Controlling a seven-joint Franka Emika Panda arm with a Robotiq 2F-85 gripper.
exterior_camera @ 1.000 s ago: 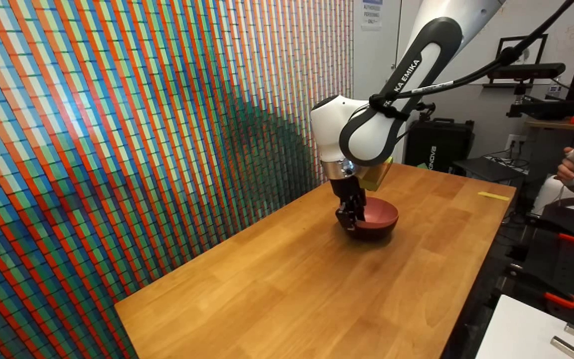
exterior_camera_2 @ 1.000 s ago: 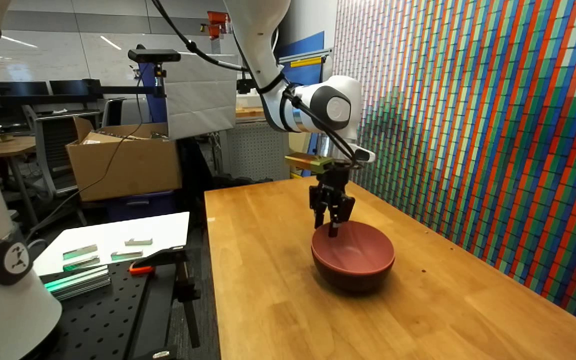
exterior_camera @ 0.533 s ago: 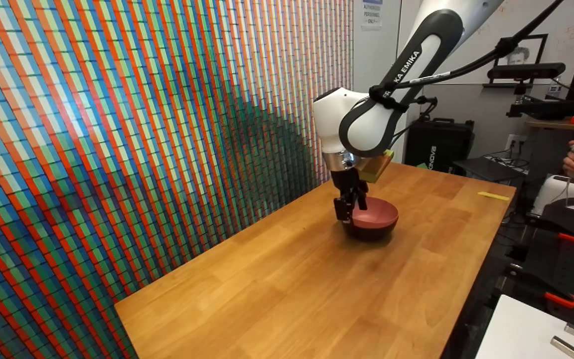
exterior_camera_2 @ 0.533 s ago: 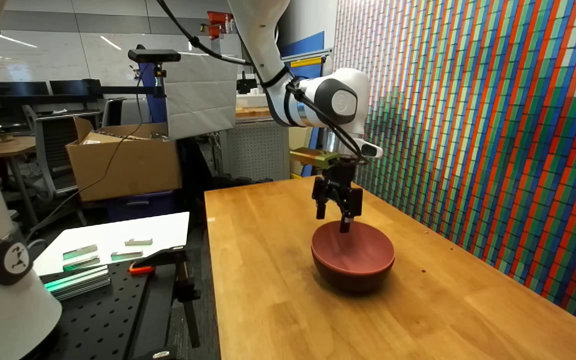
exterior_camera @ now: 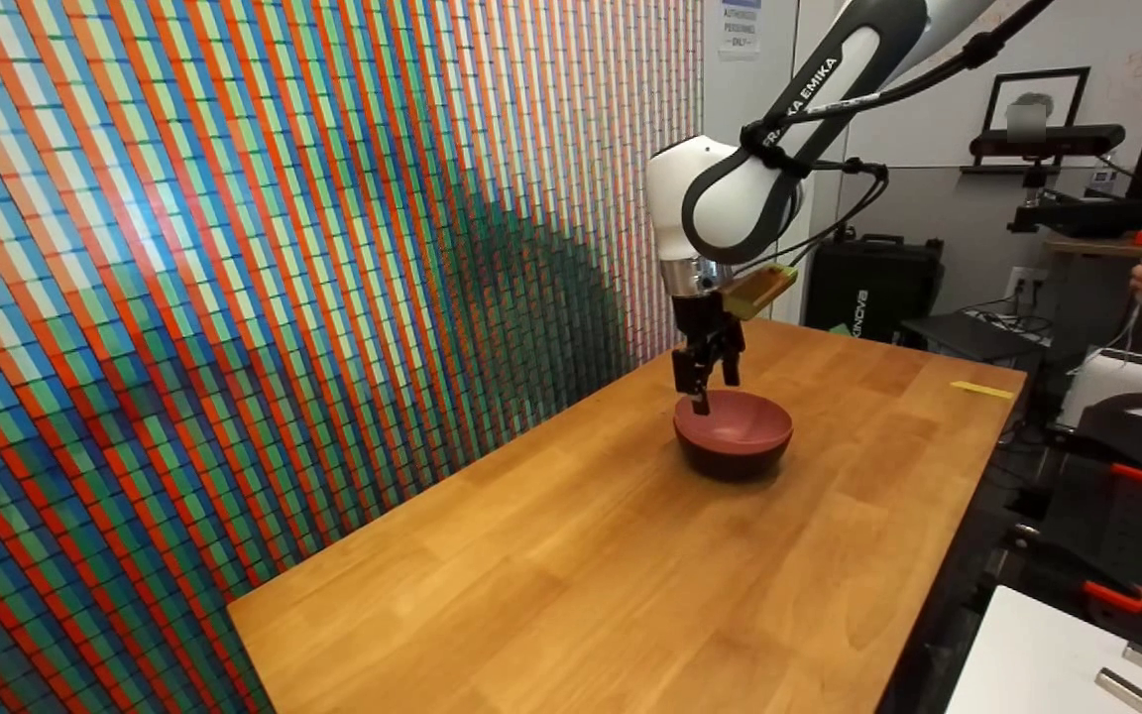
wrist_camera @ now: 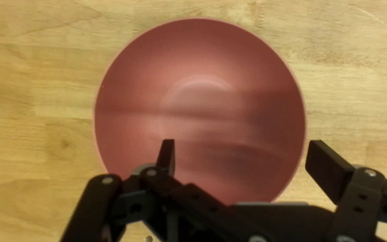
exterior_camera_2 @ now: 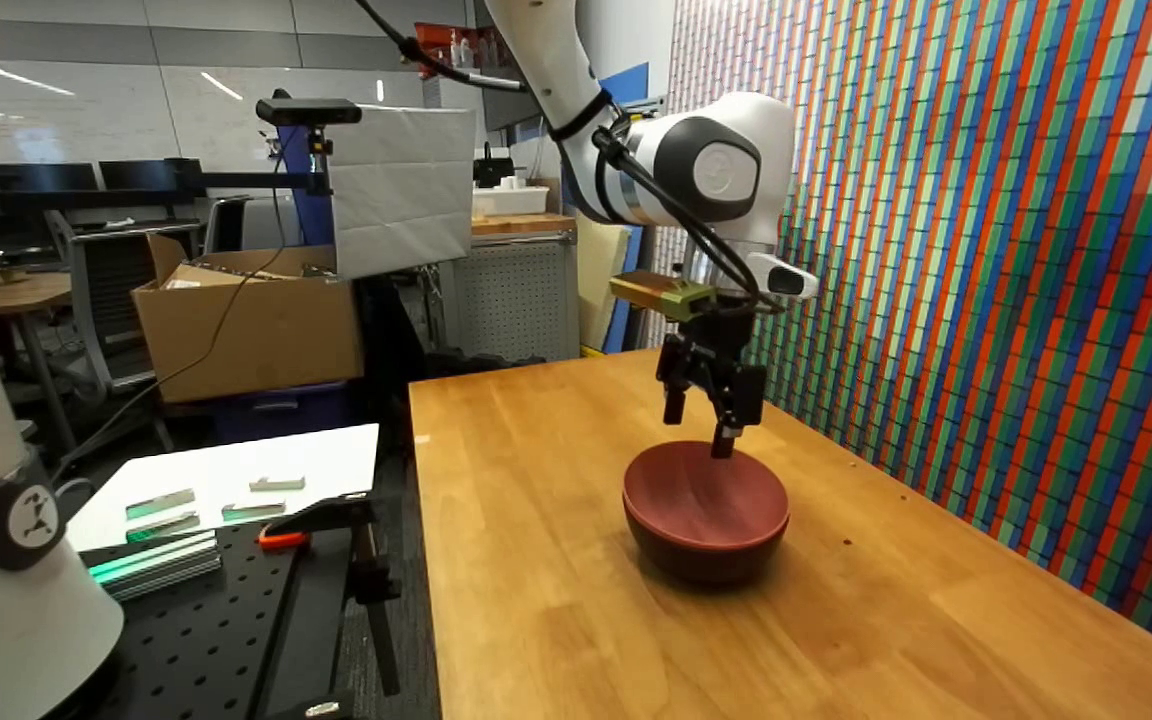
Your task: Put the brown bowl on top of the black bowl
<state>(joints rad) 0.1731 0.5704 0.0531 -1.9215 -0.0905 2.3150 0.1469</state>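
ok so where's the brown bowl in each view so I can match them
In an exterior view: brown bowl, right of and below centre.
In an exterior view: brown bowl, lower half, right of centre.
In the wrist view: brown bowl, filling the middle.
Shared landmark: the pincer, in all three.

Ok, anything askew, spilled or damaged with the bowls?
Nothing stands out. The round reddish-brown bowl looks level inside the round black bowl, with no spill or damage visible. The black two-finger gripper is open, holding neither.
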